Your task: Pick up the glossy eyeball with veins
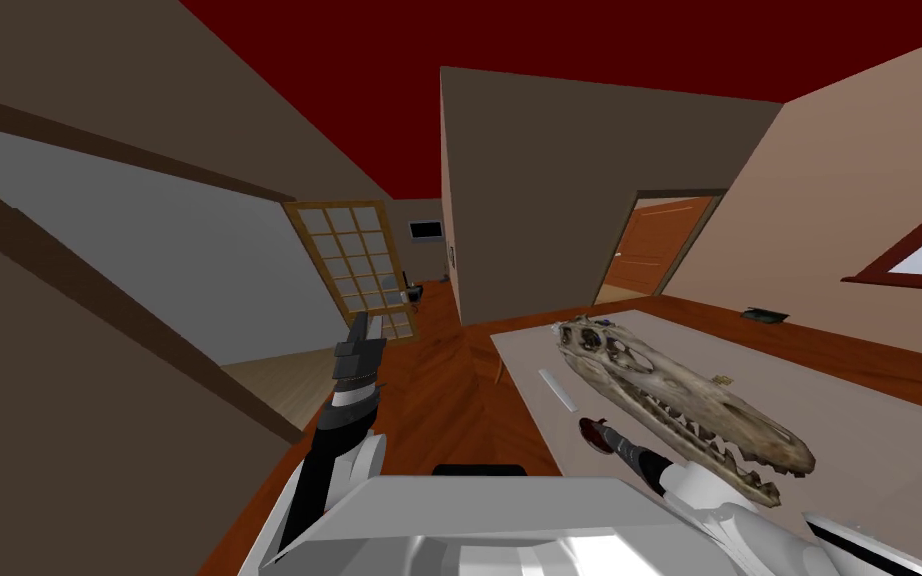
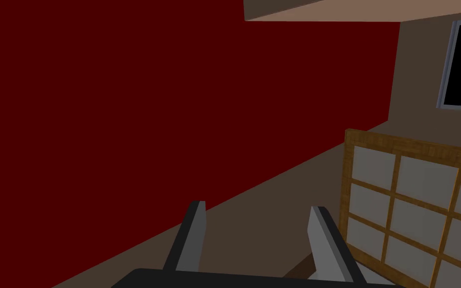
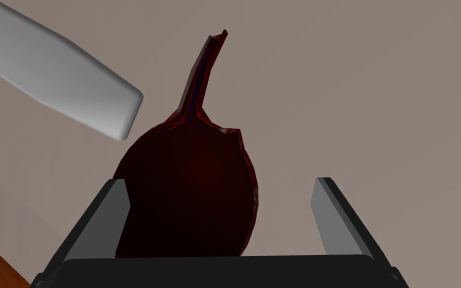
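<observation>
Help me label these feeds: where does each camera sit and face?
Head view: on the head, looking down over table, skull, both forearms.
Left wrist: on the raised left gripper, facing away from the table; open fingers show.
Right wrist: on the right gripper, facing the eyeball between open fingers.
Head and right wrist share eyeball and white bar.

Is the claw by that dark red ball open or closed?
Open: the right gripper has its fingers wide apart, the eyeball between them, a clear gap beside one.
</observation>
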`<state>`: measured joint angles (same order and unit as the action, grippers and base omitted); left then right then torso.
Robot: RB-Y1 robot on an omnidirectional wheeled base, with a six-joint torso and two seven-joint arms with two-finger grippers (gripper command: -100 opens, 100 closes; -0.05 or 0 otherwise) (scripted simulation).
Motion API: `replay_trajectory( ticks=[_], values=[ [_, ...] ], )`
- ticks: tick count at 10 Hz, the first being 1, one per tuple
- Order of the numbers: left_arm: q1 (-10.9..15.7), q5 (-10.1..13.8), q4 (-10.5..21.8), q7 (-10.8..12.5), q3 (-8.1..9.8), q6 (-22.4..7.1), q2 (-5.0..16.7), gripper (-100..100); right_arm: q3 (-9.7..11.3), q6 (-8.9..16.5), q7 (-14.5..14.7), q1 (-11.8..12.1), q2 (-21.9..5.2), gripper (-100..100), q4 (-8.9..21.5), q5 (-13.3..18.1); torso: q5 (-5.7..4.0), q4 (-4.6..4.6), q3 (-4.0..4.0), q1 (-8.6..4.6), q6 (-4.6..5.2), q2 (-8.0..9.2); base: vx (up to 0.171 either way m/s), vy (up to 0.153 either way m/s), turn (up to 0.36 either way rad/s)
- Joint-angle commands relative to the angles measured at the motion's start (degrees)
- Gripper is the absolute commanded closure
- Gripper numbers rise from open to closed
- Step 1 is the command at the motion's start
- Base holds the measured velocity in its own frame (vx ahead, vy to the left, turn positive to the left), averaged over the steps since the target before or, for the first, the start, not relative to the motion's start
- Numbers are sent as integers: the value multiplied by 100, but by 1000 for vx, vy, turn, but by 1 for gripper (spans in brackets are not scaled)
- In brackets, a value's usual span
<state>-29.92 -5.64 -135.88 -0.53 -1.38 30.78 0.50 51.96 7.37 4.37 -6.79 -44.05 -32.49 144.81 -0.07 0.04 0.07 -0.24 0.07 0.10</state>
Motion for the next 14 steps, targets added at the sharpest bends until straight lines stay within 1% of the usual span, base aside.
replay_trajectory(
  ticks=[1,2,3,4,5,9,10,11,13,14],
  values=[
    [0,0,0,0,0,0,0,0,-139,-31,109,-36,176,-100,218,-92,0,0,0,0,0,0,-55,-53,241],
    [0,0,0,0,0,0,0,0,-218,-42,173,-78,316,-100,409,-163,0,0,0,-1,-2,1,-82,-71,255],
    [0,0,0,0,0,0,0,0,-218,-42,173,-78,316,-100,409,-163,-1,1,4,-6,-1,8,-67,-49,70],
    [0,0,0,0,0,0,0,0,-133,5,93,-104,300,-100,433,-154,0,1,4,-2,5,6,-24,-15,-3],
    [-1,0,0,0,0,0,0,0,-147,-7,113,-100,302,100,429,-156,2,-1,-3,8,4,-5,-5,-4,0],
    [-1,0,0,0,0,0,0,0,-145,-6,112,-100,300,100,431,-155,3,-5,-11,17,3,-20,-1,-1,0],
    [-1,0,0,0,0,0,0,0,-145,-7,113,-99,300,0,431,-155,4,-4,-11,17,3,-19,0,0,0],
    [-1,0,0,0,0,0,0,0,-139,-31,109,-36,176,100,218,-92,4,-4,-11,17,3,-19,52,35,-193],
    [-2,0,-1,0,0,1,-1,0,-61,-19,44,7,35,100,27,-21,9,-9,-21,39,7,-37,65,55,-170],
    [-2,0,-1,0,0,1,-1,0,18,-7,-20,49,-105,100,-163,49,10,-7,-21,37,3,-38,63,61,-184]
  ],
)
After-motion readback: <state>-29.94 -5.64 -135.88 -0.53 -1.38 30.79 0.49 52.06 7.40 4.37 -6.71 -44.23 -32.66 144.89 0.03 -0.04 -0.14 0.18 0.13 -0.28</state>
